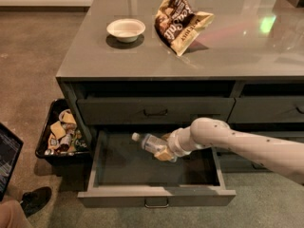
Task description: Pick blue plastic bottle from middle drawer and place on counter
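**A:** Nearest item?
**B:** Wide, shallow dark grey middle drawer (156, 194), pulled open.
**A:** Contents?
**B:** One small clear blue-tinted plastic bottle (148, 142) with a white cap, tilted, cap to the left, over the drawer's rear half. The two-finger gripper (164, 152) reaches in from the right and pinches the bottle's lower end.
**A:** Beyond?
**B:** Black floor bin (46, 136) at left, closed upper drawer (118, 112), then the glossy grey counter (142, 56) bearing a round white bowl (126, 29) and a crinkled brown snack bag (181, 23).
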Available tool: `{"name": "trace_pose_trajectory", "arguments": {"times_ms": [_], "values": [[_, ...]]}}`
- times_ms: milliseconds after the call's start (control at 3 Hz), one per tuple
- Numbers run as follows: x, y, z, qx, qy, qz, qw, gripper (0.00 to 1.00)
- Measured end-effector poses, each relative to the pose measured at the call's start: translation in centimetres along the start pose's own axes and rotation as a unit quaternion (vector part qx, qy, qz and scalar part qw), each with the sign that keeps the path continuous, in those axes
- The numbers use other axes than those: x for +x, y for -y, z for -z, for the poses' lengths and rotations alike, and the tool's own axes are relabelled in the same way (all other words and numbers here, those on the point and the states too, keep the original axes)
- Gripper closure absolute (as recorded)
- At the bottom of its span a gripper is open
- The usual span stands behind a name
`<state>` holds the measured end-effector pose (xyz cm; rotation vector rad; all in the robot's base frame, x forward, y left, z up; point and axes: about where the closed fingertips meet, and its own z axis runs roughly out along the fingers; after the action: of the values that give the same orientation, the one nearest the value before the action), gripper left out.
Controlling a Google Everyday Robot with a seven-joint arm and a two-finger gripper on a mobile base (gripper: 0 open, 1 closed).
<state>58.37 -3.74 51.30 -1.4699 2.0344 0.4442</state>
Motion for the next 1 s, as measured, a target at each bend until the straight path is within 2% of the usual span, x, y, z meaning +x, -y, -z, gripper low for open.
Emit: {"name": "trace_pose_trajectory", "arguments": {"times_ms": [333,667,1000], "values": [[-0.2,0.2,6.3,-0.004,-0.012,0.03,0.9995,1.0],[-1.0,0.2,12.7,-0.02,-0.028,0.075,0.9966,1.0],[-1.1,0.3,12.7,-0.02,-0.028,0.074,0.9966,1.0]]}}
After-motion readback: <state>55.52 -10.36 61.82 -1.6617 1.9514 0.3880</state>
